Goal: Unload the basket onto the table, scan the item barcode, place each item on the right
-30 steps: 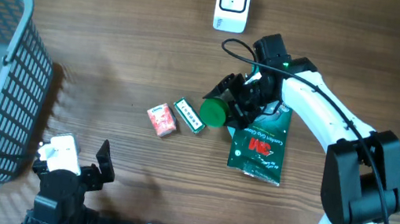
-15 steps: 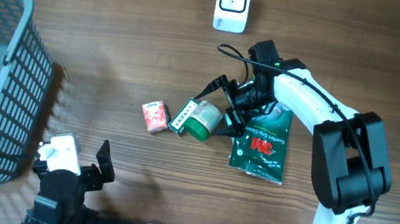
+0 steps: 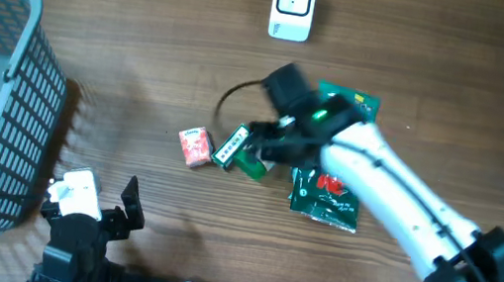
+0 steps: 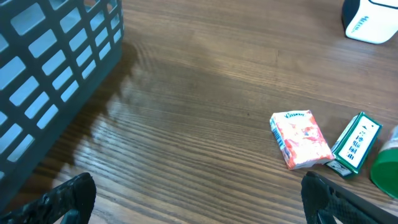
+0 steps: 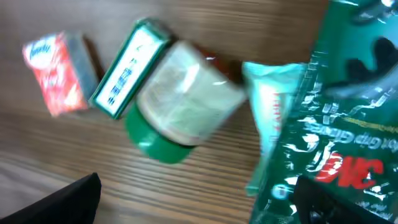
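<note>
Overhead: the clear round jar with a green lid lies tipped on the wooden counter, partly under the right arm. Left wrist: the left pincer gapes empty, the jar far right of it. Right wrist: the right pincer gapes wide, the jar lying free just beyond its fingers.

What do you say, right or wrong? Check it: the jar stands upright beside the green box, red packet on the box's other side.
Wrong in one respect: the jar lies on its side, as the right wrist view shows. It is beside the green box, red packet on the box's other side.
</note>
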Controlling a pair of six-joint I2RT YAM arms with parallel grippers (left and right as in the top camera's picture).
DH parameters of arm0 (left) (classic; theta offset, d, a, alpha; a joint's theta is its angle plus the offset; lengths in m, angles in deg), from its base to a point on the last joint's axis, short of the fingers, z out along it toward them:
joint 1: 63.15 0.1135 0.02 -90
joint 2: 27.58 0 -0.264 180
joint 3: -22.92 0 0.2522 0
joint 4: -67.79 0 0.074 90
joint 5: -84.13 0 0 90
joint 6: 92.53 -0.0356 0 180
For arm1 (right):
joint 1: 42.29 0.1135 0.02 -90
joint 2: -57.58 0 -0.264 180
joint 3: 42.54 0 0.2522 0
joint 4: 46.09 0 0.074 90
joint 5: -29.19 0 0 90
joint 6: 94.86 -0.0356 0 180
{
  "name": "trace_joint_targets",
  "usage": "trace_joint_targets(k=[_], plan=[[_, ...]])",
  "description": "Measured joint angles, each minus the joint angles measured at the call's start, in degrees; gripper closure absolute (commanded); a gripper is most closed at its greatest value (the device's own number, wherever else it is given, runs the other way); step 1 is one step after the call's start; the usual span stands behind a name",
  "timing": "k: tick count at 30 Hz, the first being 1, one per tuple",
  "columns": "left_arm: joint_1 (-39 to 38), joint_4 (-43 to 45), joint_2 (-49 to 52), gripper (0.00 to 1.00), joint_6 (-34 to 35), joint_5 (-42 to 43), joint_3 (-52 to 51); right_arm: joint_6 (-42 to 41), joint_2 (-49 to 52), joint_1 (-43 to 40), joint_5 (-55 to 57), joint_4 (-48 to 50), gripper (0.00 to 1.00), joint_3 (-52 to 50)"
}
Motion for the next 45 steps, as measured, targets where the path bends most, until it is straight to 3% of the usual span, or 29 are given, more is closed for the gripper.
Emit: trace_joint_targets(k=[3,9,12,16,21,26,35,40,42,45], plan=[[0.00,-0.02,0.00,0.00,0.00,0.00,0.00,-2.56,0.00,7.52,8.72,0.83,0.00,0.00],[0.00,0.00,0.00,0.00,-0.02,0.00,0.00,-39.58,0.02,5.77,-0.85,1.84,0.01,0.07],[0.00,-0.02,0.00,0.00,-0.02,0.00,0.00,-48.68,0.44,5.66,-3.78,2.91,0.01,0.07],[0.00,-0.02,0.00,0.00,-0.02,0.00,0.00,-52.61,8.17,5.62,-6.84,4.09,0.01,0.09],[0.00,0.00,0.00,0.00,-0.02,0.00,0.00,-53.11,16.57,4.13,-10.43,5.92,0.08,0.07],[0.00,0.00,0.00,0.00,0.00,0.00,0.00,-52.19,17.14,3.34,-8.87,8.94,0.13,0.00],[0.00,-0.02,0.00,0.00,-0.02,0.00,0.00,-34.36,17.03,2.38,-3.02,7.30,0.12,-0.22],[0.00,-0.02,0.00,0.00,0.00,0.02,0.00,-26.01,11.37,0.70,5.64,0.85,0.11,-0.22],[0.00,-0.02,0.00,0.00,-0.02,0.00,0.00,-22.49,7.32,0.04,7.52,0.90,0.01,-0.22],[0.00,0.00,0.00,0.00,-0.02,0.00,0.00,-23.78,-0.35,-0.31,7.85,0.87,0.00,-0.22]])
